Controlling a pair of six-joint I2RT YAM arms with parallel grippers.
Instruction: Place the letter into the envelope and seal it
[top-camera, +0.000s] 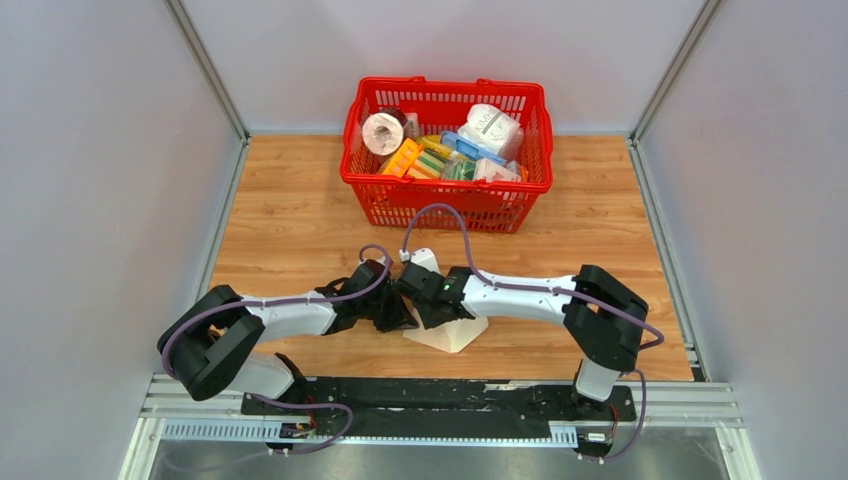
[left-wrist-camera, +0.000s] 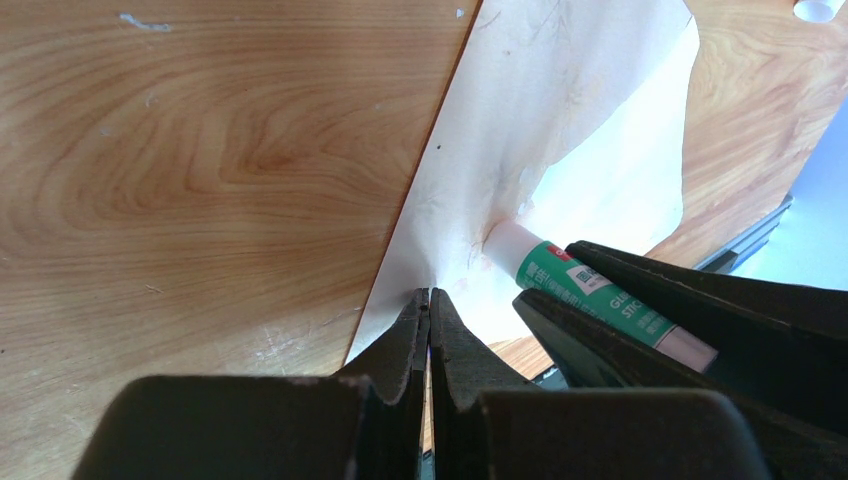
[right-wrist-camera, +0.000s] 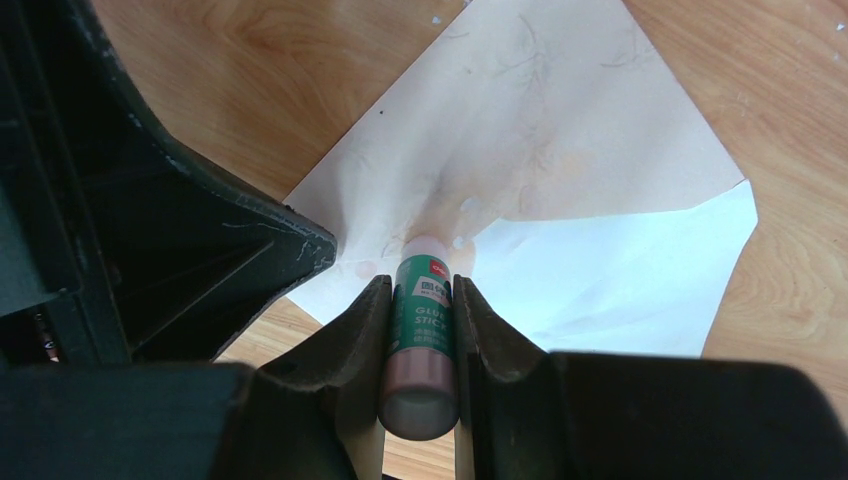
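Wooden table; glue stick in right hand: wrist views only

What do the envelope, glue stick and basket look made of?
The envelope: thin matte paper, cream-tan; it shows creases and wrinkles.
The glue stick: likely a plastic tube, smooth, with a glossy green printed label.
The basket: probably moulded plastic, glossy red, open lattice walls.
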